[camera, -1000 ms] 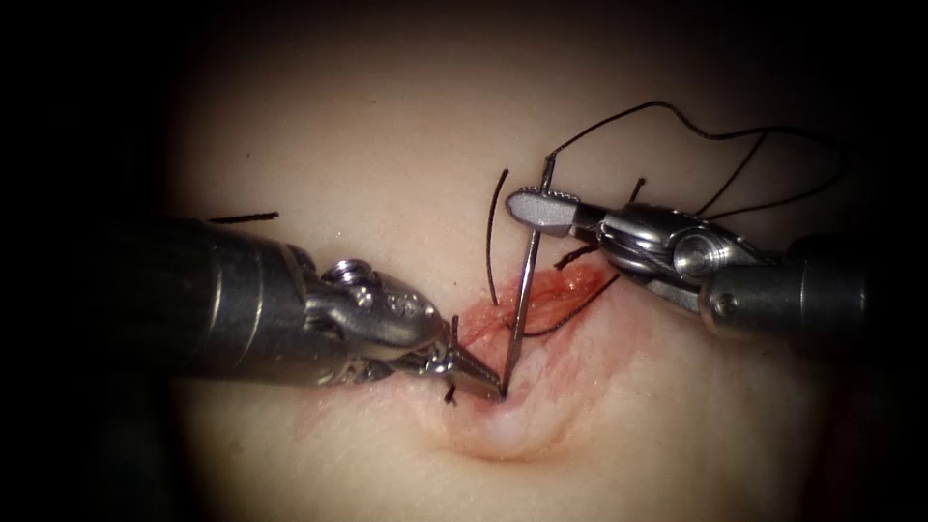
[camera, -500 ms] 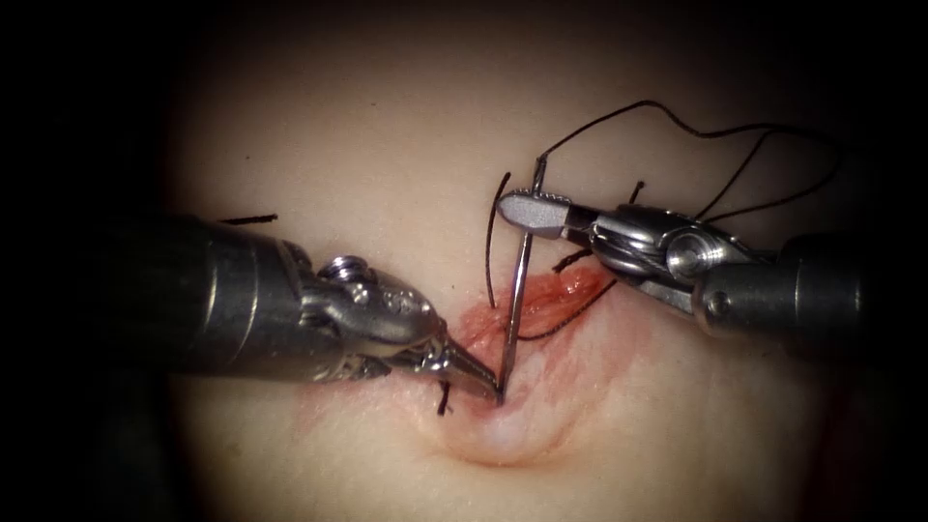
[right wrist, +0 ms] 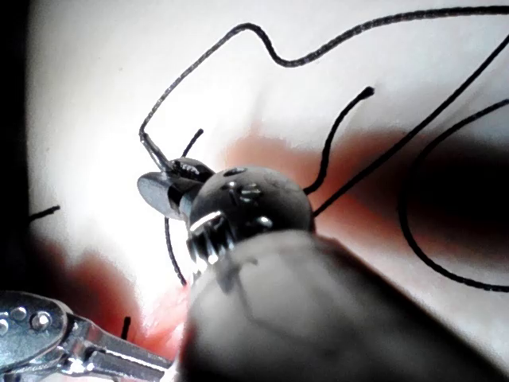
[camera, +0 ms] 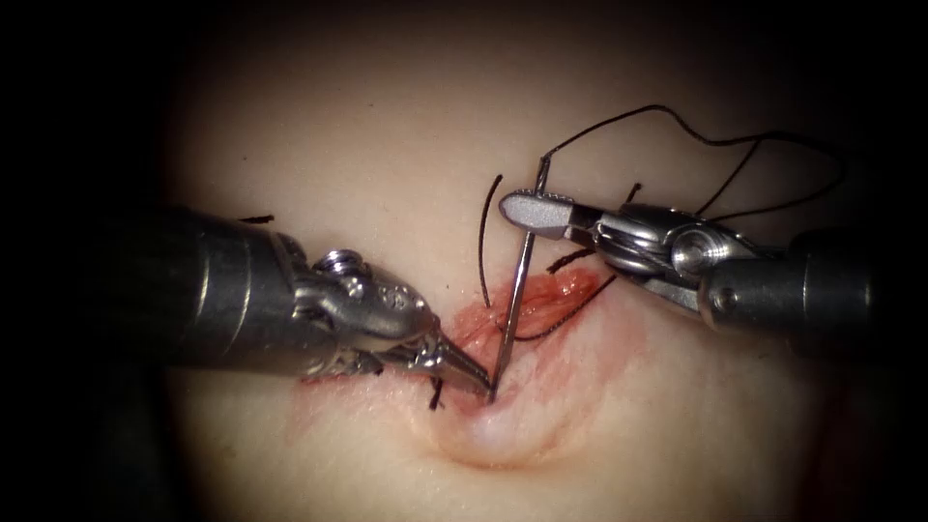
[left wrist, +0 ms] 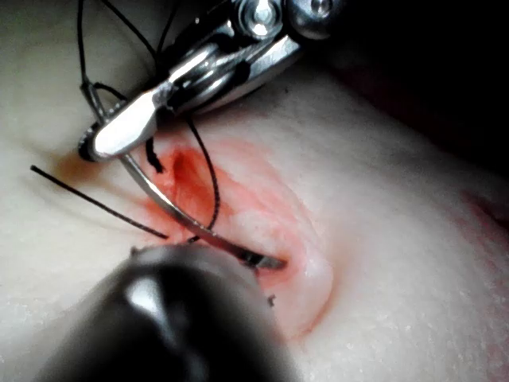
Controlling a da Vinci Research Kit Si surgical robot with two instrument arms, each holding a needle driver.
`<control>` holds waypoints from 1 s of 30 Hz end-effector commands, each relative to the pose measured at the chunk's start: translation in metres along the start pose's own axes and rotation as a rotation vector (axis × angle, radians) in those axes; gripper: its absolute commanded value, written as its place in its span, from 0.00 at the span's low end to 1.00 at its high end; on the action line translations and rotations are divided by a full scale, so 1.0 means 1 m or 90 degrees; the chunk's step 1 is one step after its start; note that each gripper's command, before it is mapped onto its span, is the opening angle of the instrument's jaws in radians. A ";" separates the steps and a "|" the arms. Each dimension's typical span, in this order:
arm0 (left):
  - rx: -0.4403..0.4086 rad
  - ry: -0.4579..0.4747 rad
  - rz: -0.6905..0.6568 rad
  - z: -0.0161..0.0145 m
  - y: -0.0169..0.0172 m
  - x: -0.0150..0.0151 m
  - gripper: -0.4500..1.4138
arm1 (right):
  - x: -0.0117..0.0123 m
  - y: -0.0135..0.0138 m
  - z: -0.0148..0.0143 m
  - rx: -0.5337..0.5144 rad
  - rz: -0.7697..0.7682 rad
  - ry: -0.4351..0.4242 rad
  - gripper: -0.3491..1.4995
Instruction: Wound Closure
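My right tool (camera: 530, 213) is shut on the curved needle (camera: 514, 290) close to its thread end. From there the needle slants down to the lower end of the red cut (camera: 541, 300), where its point meets the tissue (camera: 387, 145). The left tool (camera: 478, 382) comes in from the cut's left with its jaws shut, its tip pressed on the tissue right beside the needle point. Black thread (camera: 677, 126) loops from the needle's tail off to the right. The left wrist view has the needle (left wrist: 175, 219) arcing from the right tool (left wrist: 127, 131) across the cut (left wrist: 187, 171).
Short cut ends of thread stand by the cut (camera: 481, 242), on the tissue at far left (camera: 256, 219) and under the left jaws (camera: 435, 391). Red fluid (camera: 580, 358) stains the tissue around the cut. A pale mound of tissue (camera: 503, 435) bulges below the needle point.
The left tool's tip and the needle point have shifted slightly left together. The right tool, still holding the needle, has edged a little left; the needle leans slightly more.
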 end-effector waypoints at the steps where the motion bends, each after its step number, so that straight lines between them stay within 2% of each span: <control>1: 0.000 0.001 0.000 0.0008 -0.0003 0.0001 0.09 | -0.0002 -0.0001 0.0009 0.004 0.004 -0.003 0.00; 30: 0.000 0.001 0.000 0.0009 -0.0002 0.0002 0.07 | -0.0020 -0.0020 0.0013 0.037 0.079 -0.027 0.00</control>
